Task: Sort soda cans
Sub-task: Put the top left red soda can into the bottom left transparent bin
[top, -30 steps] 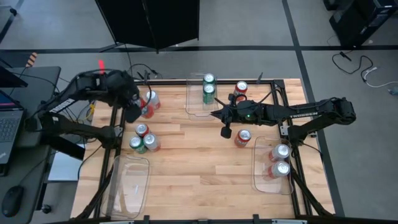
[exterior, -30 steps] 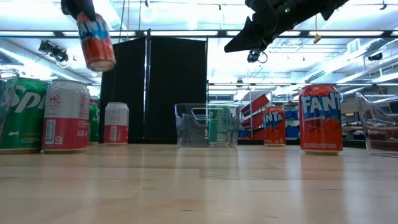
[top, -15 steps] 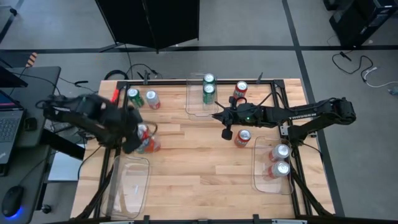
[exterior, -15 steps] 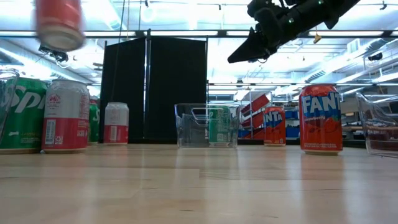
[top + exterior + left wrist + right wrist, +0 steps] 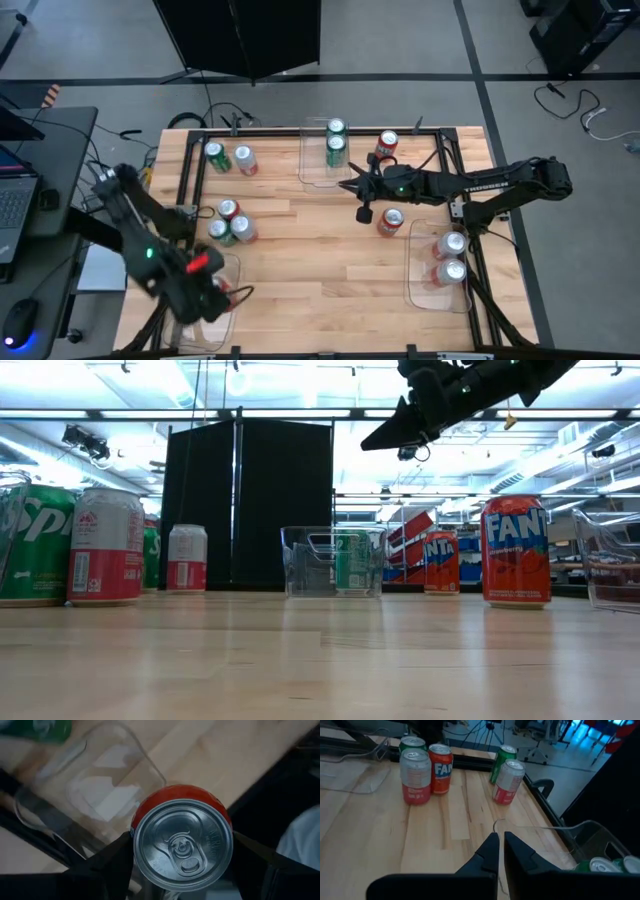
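High view, left to right: left gripper (image 5: 213, 292) hangs over the clear tray (image 5: 203, 322) at the table's near-left corner, close to the table edge, grasping a red can (image 5: 181, 840). Left wrist view shows that can's silver top between the dark fingers, the tray's wall below it; the overhead barely shows it. Behind the tray stands a cluster of three cans (image 5: 230, 223), and a green and a silver-white pair (image 5: 229, 158) sits at the far-left edge. Bare wood lies open across the middle. A back-edge tray (image 5: 322, 160) holds two green cans (image 5: 335, 142). Right gripper (image 5: 345, 187) hovers mid-table, clenched on nothing, shown in the right wrist view. Two red cans (image 5: 388, 146) (image 5: 390, 221) stand near it. The right-edge tray (image 5: 437, 265) holds two silver-white cans (image 5: 449, 258). Low view misses the left gripper.
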Tool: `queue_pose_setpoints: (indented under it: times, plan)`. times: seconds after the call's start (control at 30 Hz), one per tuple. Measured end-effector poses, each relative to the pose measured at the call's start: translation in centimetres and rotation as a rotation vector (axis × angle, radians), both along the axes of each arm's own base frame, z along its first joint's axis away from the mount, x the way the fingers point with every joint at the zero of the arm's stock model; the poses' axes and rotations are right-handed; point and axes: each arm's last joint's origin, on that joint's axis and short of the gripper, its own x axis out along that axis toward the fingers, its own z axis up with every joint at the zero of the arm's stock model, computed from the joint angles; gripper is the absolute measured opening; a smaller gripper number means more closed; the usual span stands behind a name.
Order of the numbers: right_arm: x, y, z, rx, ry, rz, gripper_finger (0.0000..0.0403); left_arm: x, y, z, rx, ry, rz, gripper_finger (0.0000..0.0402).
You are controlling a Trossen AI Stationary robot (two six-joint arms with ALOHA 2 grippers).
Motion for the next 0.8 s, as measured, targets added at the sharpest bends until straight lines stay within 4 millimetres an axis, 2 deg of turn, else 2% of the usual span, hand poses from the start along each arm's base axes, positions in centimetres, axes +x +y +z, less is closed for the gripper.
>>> queue_pose_setpoints:
  times: [0.17,0.4,0.6,0.8]
  plan:
    - [0.1,0.0,0.3,-0.031,-0.028,0.03,0.0014,-1.4,-3.3,-2.1,0.058,0.071,0.128,0.0268]
    - [0.3,0.2,0.6,-0.055,-0.051,0.101,0.0014,-2.8,-5.7,-3.8,0.071,0.119,0.349,0.0268]
    - [0.3,0.2,0.6,-0.055,-0.051,0.103,0.0014,-3.0,-6.4,-4.7,0.09,0.206,0.406,0.0268]
    - [0.3,0.2,0.6,-0.06,-0.05,0.106,0.0014,-3.1,-5.9,-5.2,0.211,0.202,0.413,0.0268]
